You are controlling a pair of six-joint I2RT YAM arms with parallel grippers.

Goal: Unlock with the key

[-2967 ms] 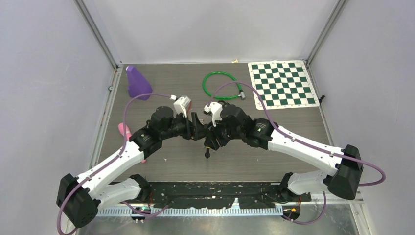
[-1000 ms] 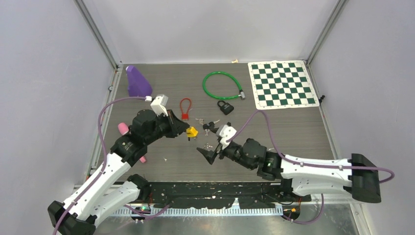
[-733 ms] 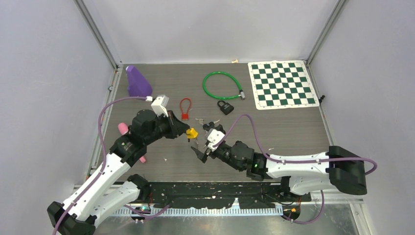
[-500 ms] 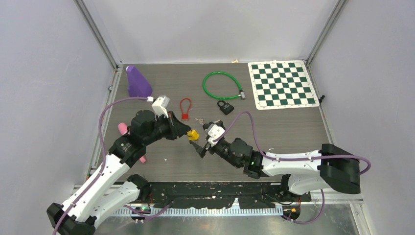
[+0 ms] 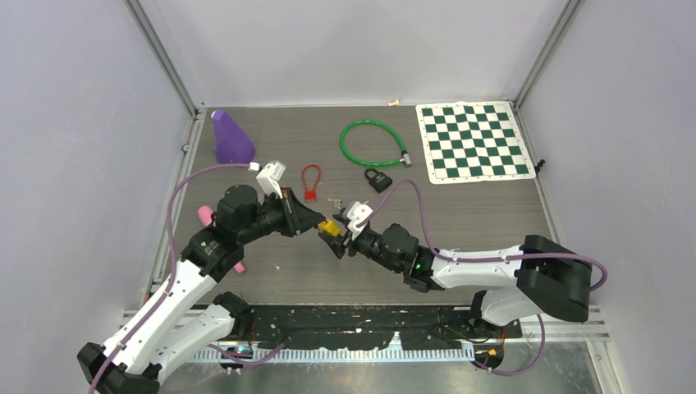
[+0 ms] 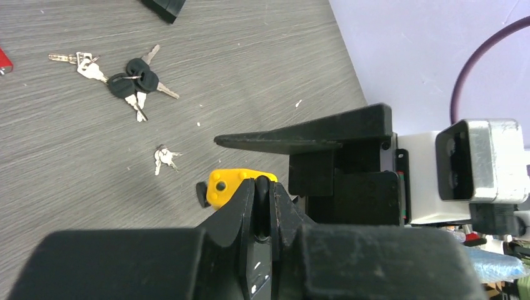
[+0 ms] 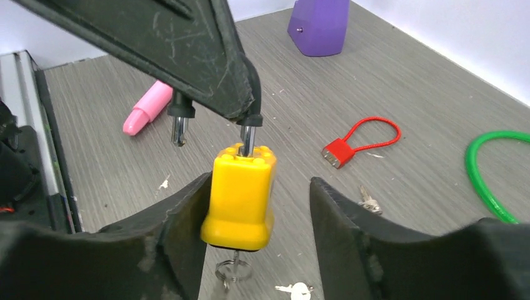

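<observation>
Dark wood-grain table (image 5: 509, 205) fills the top view, both arms meeting near its middle. The left gripper (image 5: 317, 222) holds the yellow padlock (image 5: 328, 226) off the surface, apparently so the right gripper (image 5: 336, 244) can reach it from below. Four locks show: the yellow one, a black padlock (image 5: 378, 180), a red cable lock (image 5: 310, 182) and a green cable lock (image 5: 373, 144). There is also one chess mat (image 5: 473, 141), one purple cone (image 5: 232, 137) and one pink stick (image 5: 205, 217).

Left wrist: its jaws pinch the shackle, with the body hanging beyond them. Three loose lots of keys lie on the table: a black-headed bunch (image 6: 134, 84), a silver bunch (image 6: 80, 62) and a small bunch (image 6: 165, 157).

Right wrist: its jaws are spread either side of the body and are not gripping it. A key (image 7: 228, 272) with a ring sits in the base. One shackle leg (image 7: 179, 128) hangs free, so the lock looks already open.
</observation>
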